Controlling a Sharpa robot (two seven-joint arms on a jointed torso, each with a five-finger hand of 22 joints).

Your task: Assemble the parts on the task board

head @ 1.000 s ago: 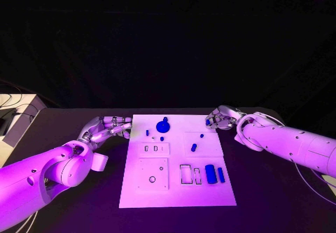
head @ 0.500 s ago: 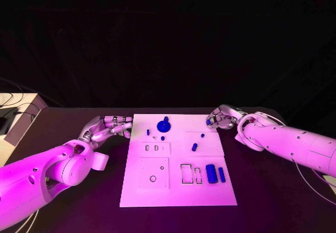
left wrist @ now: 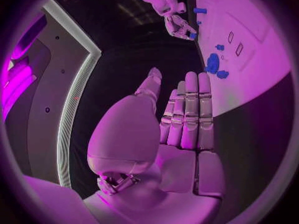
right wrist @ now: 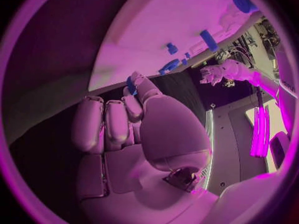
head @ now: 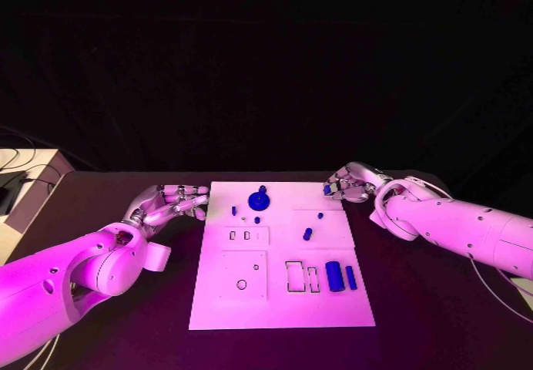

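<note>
Here, small blue parts [head: 334,276] dot the white task board [head: 282,308].

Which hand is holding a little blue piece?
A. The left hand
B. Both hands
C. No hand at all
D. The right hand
D. The right hand, at the far right corner of the task board, pinches a small blue part at its fingertips, while the left hand has its fingers spread with nothing in them.
</note>
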